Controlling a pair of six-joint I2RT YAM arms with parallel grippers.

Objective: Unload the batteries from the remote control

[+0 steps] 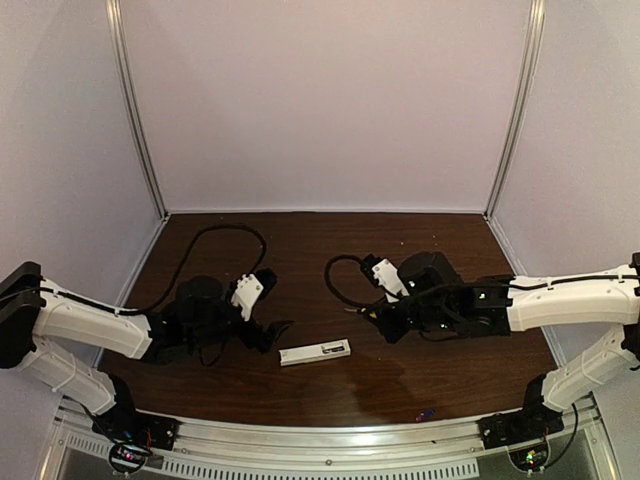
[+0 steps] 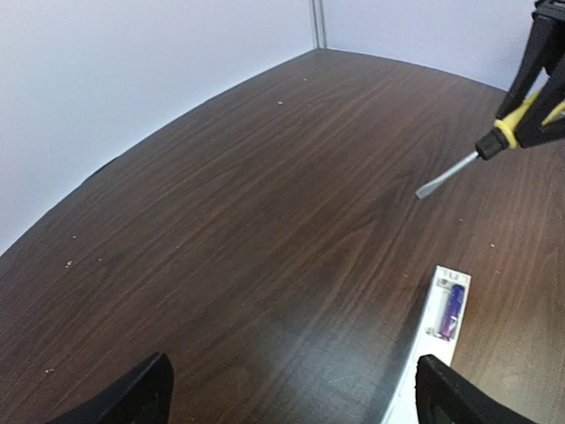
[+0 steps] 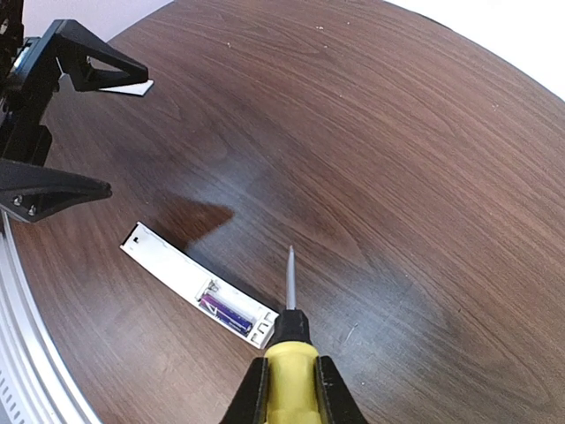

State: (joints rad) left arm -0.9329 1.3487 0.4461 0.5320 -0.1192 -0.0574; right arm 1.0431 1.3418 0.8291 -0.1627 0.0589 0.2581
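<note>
- right pincer (image 3: 291,390) pinches a yellow-handled screwdriver (image 3: 290,346), tip near the remote control (image 3: 172,269).
- remote control lies on the tabletop (image 1: 420,262), batteries (image 3: 228,311) in its open recess.
- left pincer (image 2: 296,393) is spread beside it.

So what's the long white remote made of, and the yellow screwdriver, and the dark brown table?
The slim white remote control looks like smooth matte plastic, with moulded edges. The yellow-handled screwdriver has a glossy plastic or rubber handle; its thin grey shaft looks like metal. The dark brown table shows wood grain with a soft sheen, maybe real wood, maybe a printed laminate.
</note>
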